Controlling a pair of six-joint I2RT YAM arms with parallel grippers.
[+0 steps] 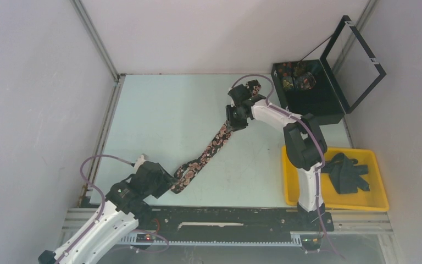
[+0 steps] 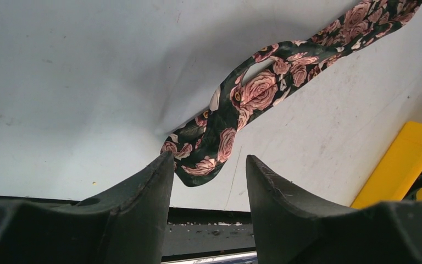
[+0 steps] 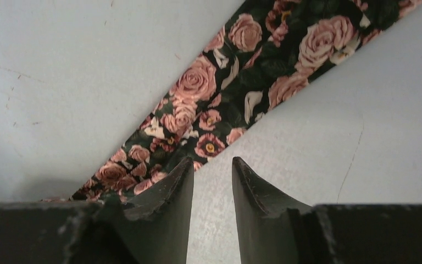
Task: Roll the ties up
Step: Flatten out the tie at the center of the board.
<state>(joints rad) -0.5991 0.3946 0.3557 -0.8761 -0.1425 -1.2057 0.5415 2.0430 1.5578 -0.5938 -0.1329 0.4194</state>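
Rose-printed fabric tie [image 1: 203, 158] lies long, narrow (slightly wavy).

A robot test cell in a lab is shown. A pale table [image 1: 170, 121] is boxed in by plain white panels [image 1: 27, 99] joined with aluminium struts [image 1: 96, 38]. The left arm [image 1: 101, 225] and the right arm [image 1: 307, 187] are seen bolted to a black rail [image 1: 253, 217] along the near edge. A yellow tray [image 1: 351, 207] is set at the right, and a black lidded case [image 1: 313, 102] at the far right.
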